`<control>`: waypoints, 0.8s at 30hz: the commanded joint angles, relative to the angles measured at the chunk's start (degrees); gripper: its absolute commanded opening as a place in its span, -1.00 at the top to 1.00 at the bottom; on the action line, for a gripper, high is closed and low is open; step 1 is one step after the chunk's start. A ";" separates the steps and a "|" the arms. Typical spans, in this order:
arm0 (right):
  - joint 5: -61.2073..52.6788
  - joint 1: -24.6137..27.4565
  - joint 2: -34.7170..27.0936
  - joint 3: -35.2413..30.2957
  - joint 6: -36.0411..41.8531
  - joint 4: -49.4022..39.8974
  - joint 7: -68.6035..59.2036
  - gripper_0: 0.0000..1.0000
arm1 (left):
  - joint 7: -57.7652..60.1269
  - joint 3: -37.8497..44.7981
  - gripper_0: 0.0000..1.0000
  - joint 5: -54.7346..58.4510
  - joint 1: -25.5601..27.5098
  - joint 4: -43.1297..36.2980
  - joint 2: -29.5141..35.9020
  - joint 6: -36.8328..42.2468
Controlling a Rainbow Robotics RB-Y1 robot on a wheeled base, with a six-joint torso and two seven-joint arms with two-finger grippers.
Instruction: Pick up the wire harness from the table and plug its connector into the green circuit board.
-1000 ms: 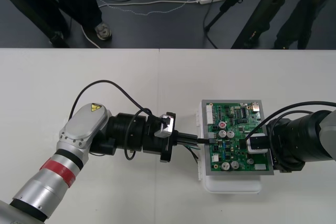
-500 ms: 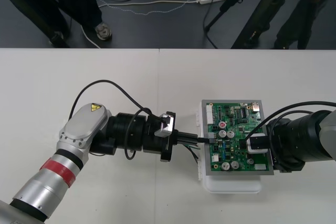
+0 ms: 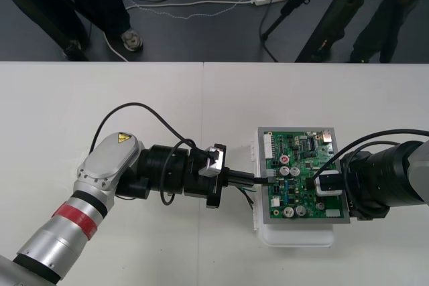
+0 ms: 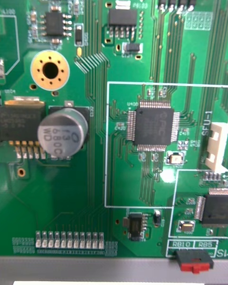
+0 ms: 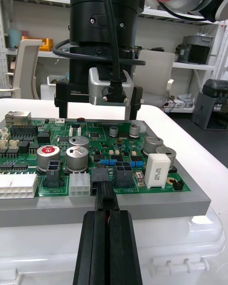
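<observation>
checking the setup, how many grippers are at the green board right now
2. The left gripper is at the green circuit board's left edge, fingers shut on the black plug; the right gripper hangs over its right side.

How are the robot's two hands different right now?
The left hand lies level at the left edge of the board; the right hand points down over the board's right side. The left hand is shut on the black plug, holding it against the board's edge; the right hand is away from the plug. Both are at the board.
</observation>
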 commanded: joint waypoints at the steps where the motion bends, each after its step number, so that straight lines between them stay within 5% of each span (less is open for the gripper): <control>1: -0.12 -1.29 0.82 0.95 0.47 -0.85 -1.65 -1.00 | 2.71 -2.03 1.00 1.21 -0.04 -2.54 -0.50 0.20; 24: -0.47 -1.38 0.82 0.95 0.47 -0.85 -1.48 -1.00 | -2.04 -2.03 1.00 1.56 -0.13 -2.54 -0.59 2.75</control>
